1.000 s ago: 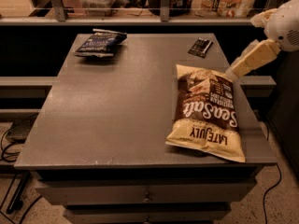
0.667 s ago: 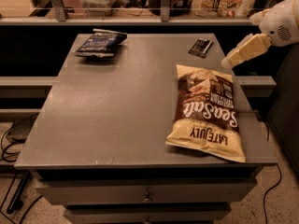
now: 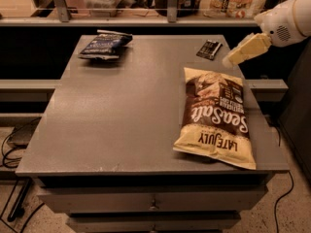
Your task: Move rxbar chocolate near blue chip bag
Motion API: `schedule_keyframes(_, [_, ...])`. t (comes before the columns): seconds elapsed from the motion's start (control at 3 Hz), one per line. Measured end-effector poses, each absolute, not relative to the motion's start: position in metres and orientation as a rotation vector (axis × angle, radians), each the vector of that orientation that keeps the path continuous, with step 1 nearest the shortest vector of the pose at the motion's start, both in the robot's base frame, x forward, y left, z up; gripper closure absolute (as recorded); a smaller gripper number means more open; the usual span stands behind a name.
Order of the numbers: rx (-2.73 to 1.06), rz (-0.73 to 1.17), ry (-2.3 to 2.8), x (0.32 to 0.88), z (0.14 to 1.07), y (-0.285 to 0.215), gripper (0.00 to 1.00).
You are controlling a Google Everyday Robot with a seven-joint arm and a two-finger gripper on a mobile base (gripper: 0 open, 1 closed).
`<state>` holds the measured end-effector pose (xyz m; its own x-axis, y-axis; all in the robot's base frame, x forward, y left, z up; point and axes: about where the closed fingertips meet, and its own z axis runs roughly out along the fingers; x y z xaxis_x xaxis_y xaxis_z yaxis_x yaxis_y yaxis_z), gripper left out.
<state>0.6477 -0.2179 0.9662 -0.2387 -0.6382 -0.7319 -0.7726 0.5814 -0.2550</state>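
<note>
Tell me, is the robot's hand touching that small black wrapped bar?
Apart. Camera view shows the hand beside the small black wrapped bar, grey tabletop between them.

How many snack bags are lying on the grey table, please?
2. The small crinkled navy-blue foil chip bag lies far left; the large cream-and-brown chip bag lies near right. The cream gripper hovers just beyond its far end. None appears hidden.

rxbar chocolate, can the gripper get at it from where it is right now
Probably yes. The gripper hovers just right of the rxbar chocolate, at the far right corner of the table, with nothing between them. The Late July bag lies nearer the camera, clear of that path.
</note>
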Motion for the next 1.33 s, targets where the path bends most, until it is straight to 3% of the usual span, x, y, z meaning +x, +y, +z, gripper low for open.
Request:
schedule_keyframes(0.67, [-0.957, 0.313, 1.964, 0.701, 0.930, -0.184, 0.00])
schedule_keyframes(1.33, [-0.735, 0.377, 1.975, 0.755, 0.899, -0.182, 0.00])
